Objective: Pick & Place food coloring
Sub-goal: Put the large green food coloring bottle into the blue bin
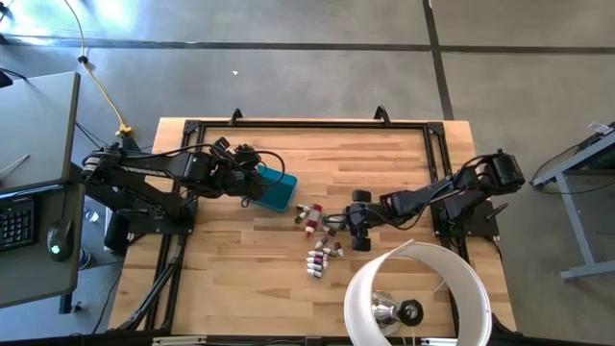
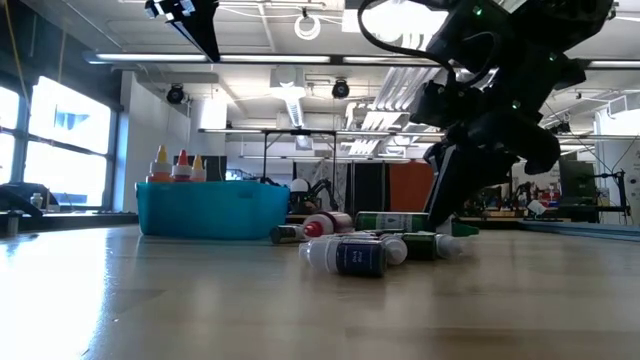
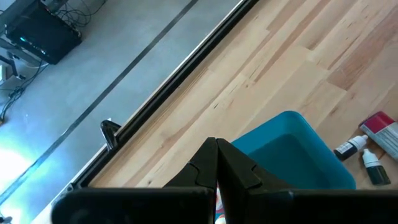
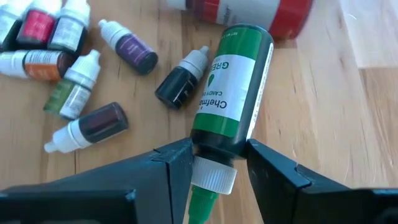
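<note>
A green food coloring bottle point(image 4: 231, 93) with a white collar and green tip lies among loose bottles at mid-table, and my right gripper point(image 4: 214, 163) is shut on it point(image 1: 357, 223). Several small food coloring bottles point(image 4: 81, 93) lie on their sides on the wood just beside it point(image 1: 322, 255). A larger red-labelled bottle point(image 4: 249, 9) lies beyond the green one. The teal bin point(image 1: 277, 190) stands left of centre with three bottles upright in it point(image 2: 180, 166). My left gripper point(image 3: 216, 149) hangs shut above the bin's left end point(image 1: 248, 171), nothing showing between its fingers. My right gripper pinches the green bottle's shoulder point(image 4: 214, 148), just behind the white collar, between its two fingers point(image 4: 177, 163). The fingers slant down from the table's right side and lie across the bottle. The bottle lies low and about level point(image 2: 392, 220); I cannot tell whether it touches the wood.
A black rail frame point(image 1: 307, 123) runs around the tabletop. A white round lampshade point(image 1: 423, 288) covers the near right corner. A desk with a keyboard and mouse point(image 1: 38, 221) stands off the left edge. Bare wood lies along the far side point(image 1: 365, 154).
</note>
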Robot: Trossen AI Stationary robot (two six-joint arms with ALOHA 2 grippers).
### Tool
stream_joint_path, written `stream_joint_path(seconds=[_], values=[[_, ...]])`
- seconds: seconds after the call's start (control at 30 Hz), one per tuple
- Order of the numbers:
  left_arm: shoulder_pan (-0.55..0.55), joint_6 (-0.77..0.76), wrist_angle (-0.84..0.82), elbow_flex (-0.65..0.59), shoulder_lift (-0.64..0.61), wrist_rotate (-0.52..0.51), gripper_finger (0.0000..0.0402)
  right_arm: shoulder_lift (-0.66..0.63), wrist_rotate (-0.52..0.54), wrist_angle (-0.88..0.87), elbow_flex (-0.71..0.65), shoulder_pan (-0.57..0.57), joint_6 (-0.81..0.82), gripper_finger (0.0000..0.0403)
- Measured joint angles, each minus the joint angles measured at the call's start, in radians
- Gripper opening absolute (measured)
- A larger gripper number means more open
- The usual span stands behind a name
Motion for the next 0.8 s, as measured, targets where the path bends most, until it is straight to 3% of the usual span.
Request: stream_joint_path(seconds=[0.27, 0.53, 0.8], values=[[0.0, 0.002, 0.0, 0.0, 0.0, 0.0, 0.0, 0.0, 0.025, -0.011, 0.0, -0.006, 0.033, 0.0142], [0.0, 0.002, -0.001, 0.0, 0.0, -0.002, 0.0, 0.002, 0.079, 0.041, -0.001, -0.007, -0.031, 0.0196], [0.0, 0.002, -0.001, 0.0, 0.0, -0.002, 0.0, 0.001, 0.122, -0.117, -0.001, -0.007, -0.023, 0.0221]])
